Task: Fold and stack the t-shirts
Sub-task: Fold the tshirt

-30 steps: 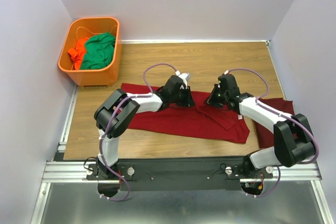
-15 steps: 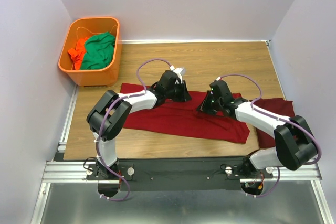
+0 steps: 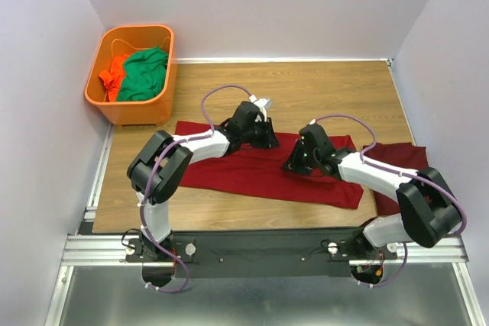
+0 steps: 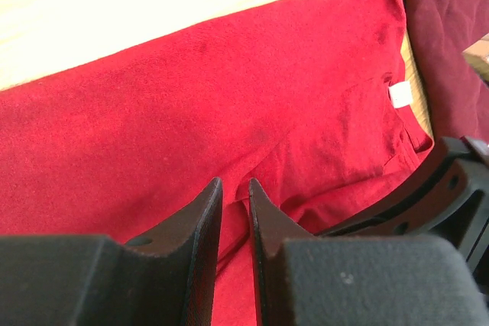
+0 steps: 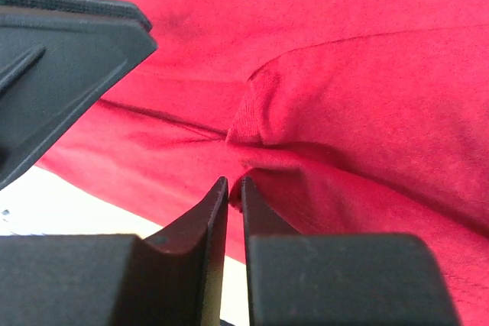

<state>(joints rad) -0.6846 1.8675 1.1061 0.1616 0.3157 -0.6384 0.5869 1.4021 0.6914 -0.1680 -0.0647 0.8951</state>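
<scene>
Table (image 3: 306,85), left pincer (image 4: 235,185) low (on t-shirt (image 4: 229,74))

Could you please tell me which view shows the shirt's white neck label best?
The left wrist view: the label sits clear and unblocked on the red shirt. The top and right wrist views show no label.

Wood table (image 3: 306,82) w/ pale lilac walls (image 3: 260,5) round it

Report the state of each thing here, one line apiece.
t-shirt: spread on the table, right part folded over
second t-shirt: rumpled, at the table's right side
basket: upright, holding green garment and orange garment
left gripper: jaws nearly together on the t-shirt, grip unclear
right gripper: jaws nearly together at a fold, grip unclear
</scene>
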